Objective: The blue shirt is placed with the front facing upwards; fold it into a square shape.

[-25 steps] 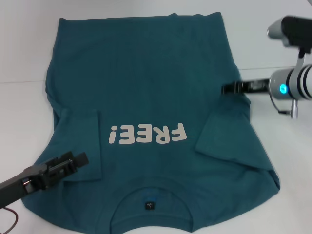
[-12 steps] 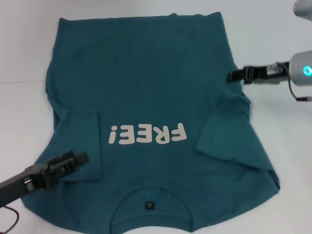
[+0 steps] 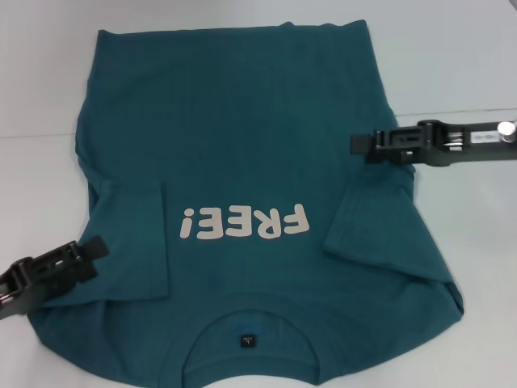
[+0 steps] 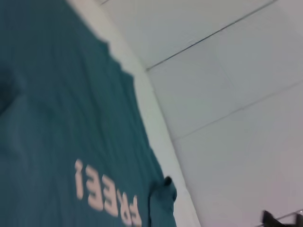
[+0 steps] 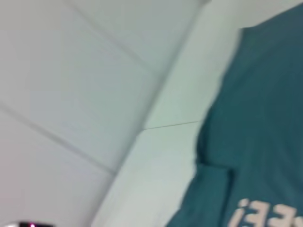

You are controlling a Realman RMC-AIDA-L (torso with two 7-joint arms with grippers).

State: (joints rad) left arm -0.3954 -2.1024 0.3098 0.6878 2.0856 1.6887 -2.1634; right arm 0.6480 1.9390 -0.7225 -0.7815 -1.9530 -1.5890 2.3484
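The blue shirt lies flat on the white table, front up, with cream "FREE!" lettering and its collar toward me. Both sleeves are folded inward onto the body. My left gripper hovers at the shirt's near left edge, over the folded left sleeve. From the right, my right gripper reaches over the shirt's right side, just above the folded right sleeve. Nothing hangs from either gripper. The shirt fills much of the left wrist view, and the right wrist view shows its edge.
White table surrounds the shirt, with a seam line running across it on the right. In both wrist views a pale tiled floor shows past the table's edge.
My left gripper has pulled back left toward the shirt's edge. The right arm has turned level, and its gripper has come up and further left over the shirt's right side.
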